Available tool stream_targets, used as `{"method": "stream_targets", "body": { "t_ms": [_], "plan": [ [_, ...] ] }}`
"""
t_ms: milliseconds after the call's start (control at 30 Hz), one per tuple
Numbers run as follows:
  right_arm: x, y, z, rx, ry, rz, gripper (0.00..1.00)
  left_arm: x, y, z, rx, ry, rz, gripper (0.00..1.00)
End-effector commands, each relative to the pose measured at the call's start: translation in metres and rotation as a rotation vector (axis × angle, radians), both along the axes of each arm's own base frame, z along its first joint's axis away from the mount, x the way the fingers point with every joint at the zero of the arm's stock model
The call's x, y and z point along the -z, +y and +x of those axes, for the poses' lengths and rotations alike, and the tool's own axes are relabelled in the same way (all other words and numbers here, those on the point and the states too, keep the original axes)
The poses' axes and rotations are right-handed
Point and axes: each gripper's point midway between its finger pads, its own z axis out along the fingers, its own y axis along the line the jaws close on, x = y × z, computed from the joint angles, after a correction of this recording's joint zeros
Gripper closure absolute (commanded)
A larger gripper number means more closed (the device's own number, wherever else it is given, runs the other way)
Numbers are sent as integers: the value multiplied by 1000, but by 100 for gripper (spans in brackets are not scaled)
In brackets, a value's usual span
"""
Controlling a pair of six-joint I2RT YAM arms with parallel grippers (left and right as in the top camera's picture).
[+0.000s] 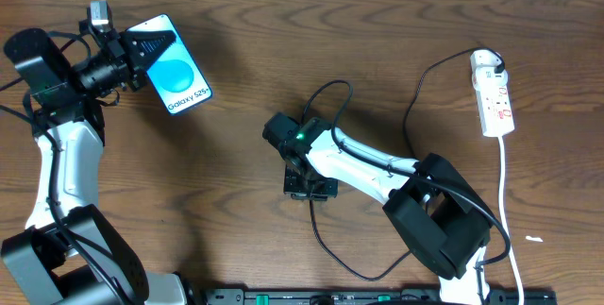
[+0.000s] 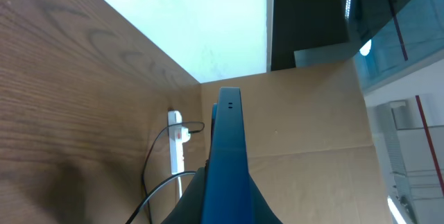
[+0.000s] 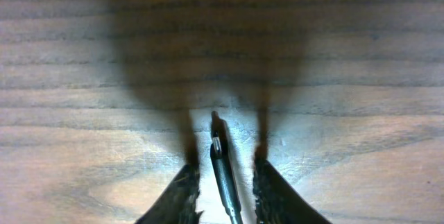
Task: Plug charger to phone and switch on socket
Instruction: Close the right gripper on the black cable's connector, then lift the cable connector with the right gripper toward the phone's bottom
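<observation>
**Item 1, table** [image 1: 283, 22]: Brown wood grain. Its far edge is seen along the 12 o'clock side of the overhead view, against a pale strip.

**Item 2, phone** [image 1: 176, 67]: Found at 10 o'clock, screen up and lit blue, its long axis slanted toward 5 o'clock. Its upper corner is set just short of the far edge. The 9 o'clock end is clamped in the left gripper [image 1: 138, 52], whose jaws are closed on it. In the left wrist view it is seen edge-on as a blue slab. A shadow is thrown toward 3 o'clock. The wood is not touched.

**Item 3, socket** [image 1: 496, 99]: Found at 2 o'clock, well apart from the phone, laid lengthwise from 12 to 6 near the 3 o'clock border of the view. A white plug [image 1: 492, 58] is seated in its 12 o'clock end. A white cord [image 1: 504, 187] is trailed toward 6 o'clock.

**Item 4, charger** [image 1: 410, 121]: Led from the white plug toward 7 o'clock and looped around the right arm. Its plug tip [image 3: 219, 156] is laid flat on the wood.

**Item 5, right gripper** [image 1: 310, 190]: Found near centre. Its 2 fingers [image 3: 182, 196] are held apart, 1 on each side of the plug tip. A strip of wood is seen in each gap, and nothing is gripped.

**Open room:** A wide band of bare wood is left between the phone and the right gripper. The stretch from the right gripper to the socket is crossed only by the charger.
</observation>
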Motion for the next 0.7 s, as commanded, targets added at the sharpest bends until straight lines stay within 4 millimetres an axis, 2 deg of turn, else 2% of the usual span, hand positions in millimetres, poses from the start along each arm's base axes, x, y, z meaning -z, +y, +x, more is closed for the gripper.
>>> {"method": "stream_targets", "body": {
  "t_ms": [0,133,433,667],
  "plan": [
    [13,-4,1,-4,15,-26,79,-11,-1,-6,18,-45,16,93],
    [13,-4,0,-11,18,-23,83,-11,-1,-6,17,-44,16,93],
    [12,-5,-2,-10,30,-27,84,-11,0,-4,7,-43,19,93],
    [12,-4,-6,-20,32,-30,90,-11,0,-4,7,-43,18,93]
  ]
}}
